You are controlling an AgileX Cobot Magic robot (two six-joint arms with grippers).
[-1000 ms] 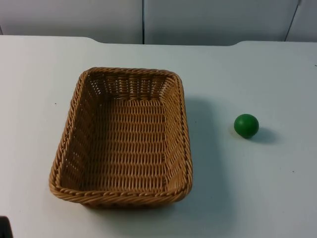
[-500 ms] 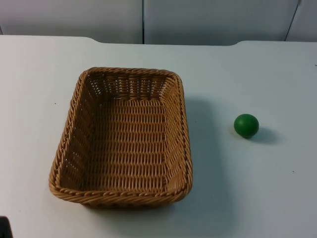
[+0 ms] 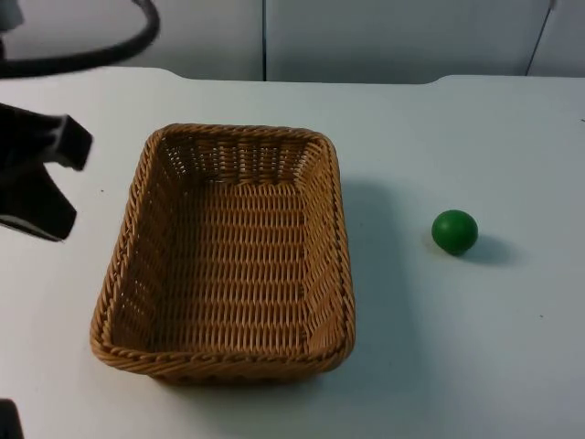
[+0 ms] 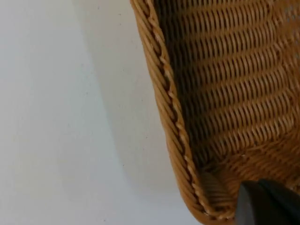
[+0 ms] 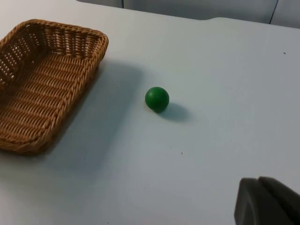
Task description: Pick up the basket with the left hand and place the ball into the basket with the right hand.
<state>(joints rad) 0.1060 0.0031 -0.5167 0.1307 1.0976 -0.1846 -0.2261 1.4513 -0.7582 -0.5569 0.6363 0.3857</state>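
Observation:
A brown wicker basket (image 3: 340,240) stands empty on the white table, left of centre. A green ball (image 3: 454,231) lies on the table to its right, well apart from it. My left gripper (image 3: 80,183) hovers just left of the basket's left rim, with its two black fingers spread open and nothing between them. In the left wrist view the basket's braided rim (image 4: 169,105) runs close by a black fingertip (image 4: 267,206). The right wrist view takes in the ball (image 5: 156,99) and the basket (image 5: 88,65) from a distance, with a black fingertip (image 5: 267,201) at the edge.
The grey partition wall (image 3: 366,37) closes off the back of the table (image 3: 475,347). A small dark object (image 3: 7,421) sits at the front left corner of the top view.
My left arm has swung in from the upper left and now hangs beside the basket's left rim. Basket and ball have not moved.

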